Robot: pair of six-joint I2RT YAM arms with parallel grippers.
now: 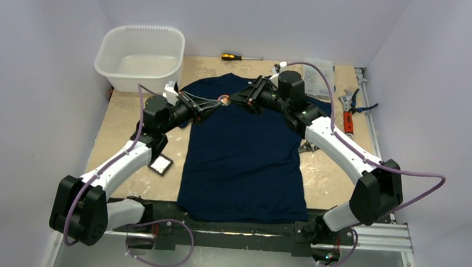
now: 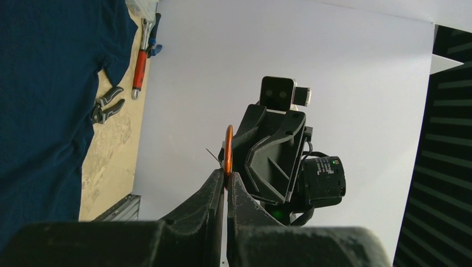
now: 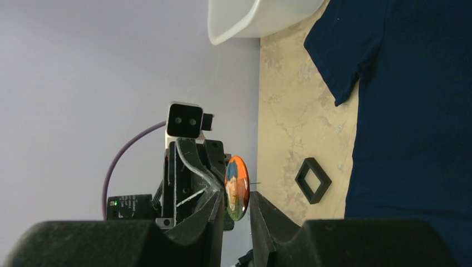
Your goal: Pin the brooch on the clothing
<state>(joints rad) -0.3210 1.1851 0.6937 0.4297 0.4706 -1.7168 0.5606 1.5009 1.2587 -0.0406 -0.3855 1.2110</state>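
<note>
Brooch (image 2: 229, 149) is pinched by its rim between the pressed-together jaws of the left gripper (image 2: 226, 176), held above the T-shirt (image 1: 245, 152) collar. The right gripper (image 3: 234, 196) has its jaws spread either side of it.

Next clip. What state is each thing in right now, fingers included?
brooch: off the shirt, held in the air by its rim, pin sticking out.
left gripper: fingers shut on the brooch.
right gripper: fingers open, one on either side of the brooch.
T-shirt: spread flat, nothing pinned on it.
</note>
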